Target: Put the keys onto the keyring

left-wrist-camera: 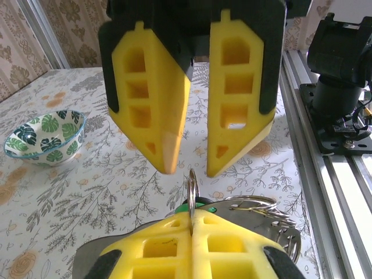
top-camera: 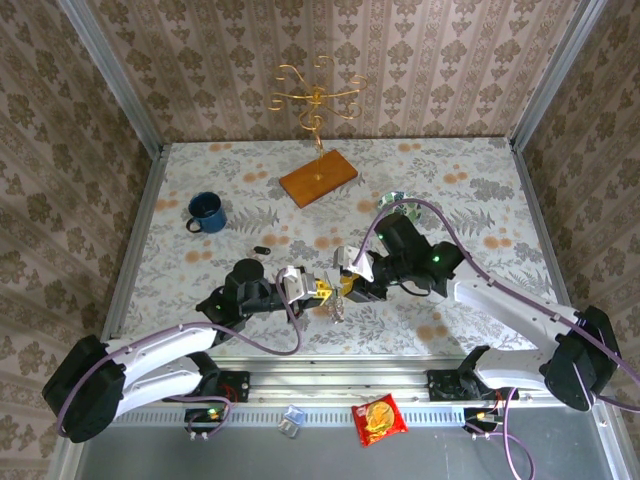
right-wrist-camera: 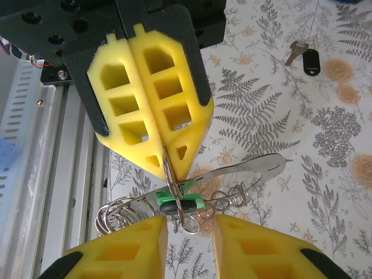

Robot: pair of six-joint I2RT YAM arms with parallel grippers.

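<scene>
The left claw (right-wrist-camera: 168,168) was clamped on the keyring (left-wrist-camera: 190,185), well right of the mug (top-camera: 205,212), with the green key (right-wrist-camera: 181,203) against the ring. The right claw (right-wrist-camera: 189,224) stood apart facing it, and the black key (top-camera: 262,249) lay on the worktop (top-camera: 450,180) nearer the mug.

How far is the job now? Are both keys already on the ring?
Not done yet: the green key sits on the keyring. In hand: the left gripper is shut on that ring, the right gripper open beside it. Left: the black key lies apart on the table, not yet picked up or threaded.
</scene>
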